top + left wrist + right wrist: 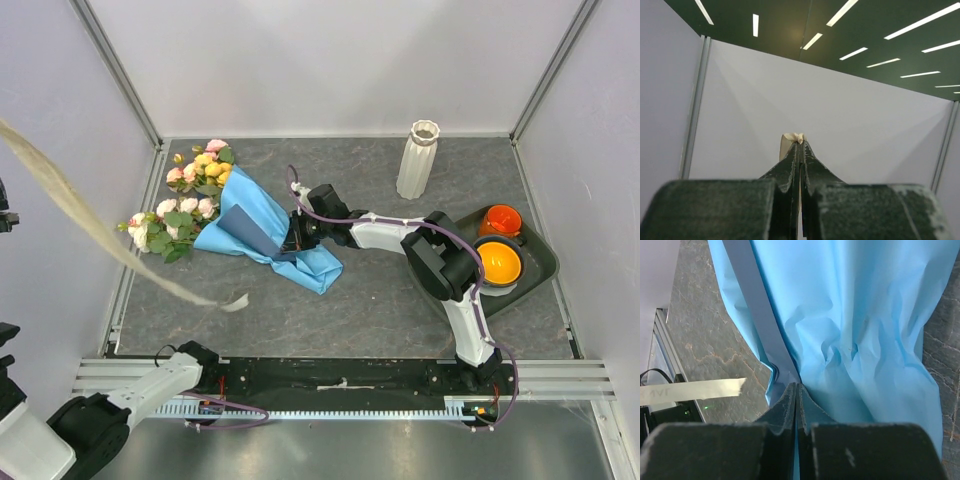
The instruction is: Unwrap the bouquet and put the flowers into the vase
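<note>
Bouquet: ribbon off, wrap still on.
Top: right gripper at blue paper, flowers beyond fingertips, vase well apart. Left wrist: left gripper clenched on ribbon, held high. Right wrist: fingers pinching blue paper fold, for peeling.

Dark grey marbled stone-look tabletop, matte finish. Plain white panel walls close it in on the left, far and right sides, joined by silver aluminium corner posts. A silver slotted rail runs along the near edge, with a brushed grey metal surface nearer still. Overhead, a dark ceiling carries long white strip lights, all lit.
</note>
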Controlling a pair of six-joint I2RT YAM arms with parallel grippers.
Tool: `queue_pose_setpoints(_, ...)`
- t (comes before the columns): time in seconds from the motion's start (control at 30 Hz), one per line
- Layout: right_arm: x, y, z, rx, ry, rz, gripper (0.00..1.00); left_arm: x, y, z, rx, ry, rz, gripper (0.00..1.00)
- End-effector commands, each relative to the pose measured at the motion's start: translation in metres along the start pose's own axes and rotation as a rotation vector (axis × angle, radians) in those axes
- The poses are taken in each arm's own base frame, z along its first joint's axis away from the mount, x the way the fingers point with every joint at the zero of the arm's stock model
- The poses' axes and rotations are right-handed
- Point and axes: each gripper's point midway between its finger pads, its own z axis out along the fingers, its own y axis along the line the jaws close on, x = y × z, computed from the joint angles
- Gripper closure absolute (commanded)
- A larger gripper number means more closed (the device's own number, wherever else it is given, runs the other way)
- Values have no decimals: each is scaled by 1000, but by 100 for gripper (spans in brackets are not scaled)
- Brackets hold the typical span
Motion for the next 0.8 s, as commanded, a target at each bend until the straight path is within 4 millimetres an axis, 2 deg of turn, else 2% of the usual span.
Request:
queue_pose_setpoints(0.0,-22,12,-3,-5,-32,-65,94,47,6,16,-53,135,101,98)
queue_pose_setpoints(0.03,-29,16,-4,-6,-42,-87,94,55,5,16,-57,160,77,98)
queue_pose_setpoints(0.07,-35,21,-10,-6,-47,-101,92,74,3,17,-58,213,74,98)
queue_pose_setpoints(0.13,-43,29,-18,1,-49,-124,90,99,-6,17,-40,275,14,98)
queue_pose_setpoints(0.17,-52,38,-26,-3,-70,-142,89,125,-12,17,-19,336,12,98)
queue_pose_setpoints(0.23,-64,51,-37,-8,-91,-162,86,166,-29,13,40,446,-38,98)
queue_pose_setpoints(0.3,-81,68,-56,-12,-136,-196,81,196,-47,7,95,547,-113,98)
queue_pose_setpoints(0.37,-94,83,-76,-10,-181,-228,72,218,-62,-2,154,618,-159,98)
queue_pose_setpoints(0.43,-101,93,-94,-4,-213,-245,65,234,-64,-11,154,670,-188,98)
queue_pose_setpoints(0.57,-104,97,-114,24,-250,-267,56,245,-67,-28,176,721,-207,98)
queue_pose_setpoints(0.63,-102,94,-120,39,-255,-265,53,240,-74,-37,226,730,-233,98)
queue_pose_setpoints(0.7,-100,82,-125,77,-258,-258,52,229,-103,-49,385,755,-318,98)
queue_pose_setpoints(0.73,-101,81,-132,91,-271,-256,51,216,-118,-51,473,738,-361,98)
queue_pose_setpoints(0.77,-105,73,-138,116,-283,-244,51,200,-147,-68,660,768,-456,98)
